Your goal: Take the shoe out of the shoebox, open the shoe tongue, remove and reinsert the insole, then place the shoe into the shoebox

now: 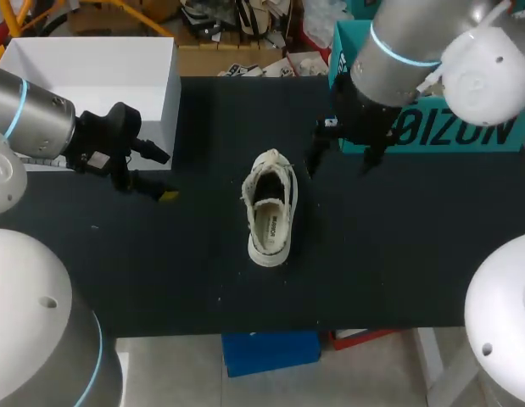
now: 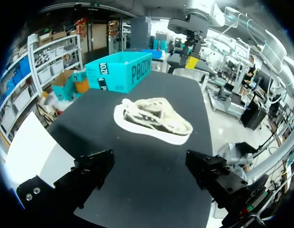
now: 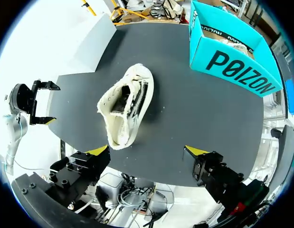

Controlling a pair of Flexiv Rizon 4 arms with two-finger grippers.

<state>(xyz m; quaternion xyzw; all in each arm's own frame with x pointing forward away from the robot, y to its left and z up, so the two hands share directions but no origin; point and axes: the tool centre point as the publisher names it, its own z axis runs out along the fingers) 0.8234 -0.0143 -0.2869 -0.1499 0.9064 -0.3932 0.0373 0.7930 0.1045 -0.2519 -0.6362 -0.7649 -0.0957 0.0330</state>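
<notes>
**Shoe on table, toe away from robot**

The shoe [image 1: 270,222] lies upright mid-table [image 1: 398,254], out of both boxes. Its long axis runs near to far, heel toward the robot and insole showing. The left gripper [image 1: 160,174] stands open and empty, well apart at its left, beside the white box [image 1: 92,76]. The right gripper [image 1: 340,163] hangs open just to the right of its toe, by the teal box [image 1: 432,131]. These 2 boxes sit at the far edge.
</notes>
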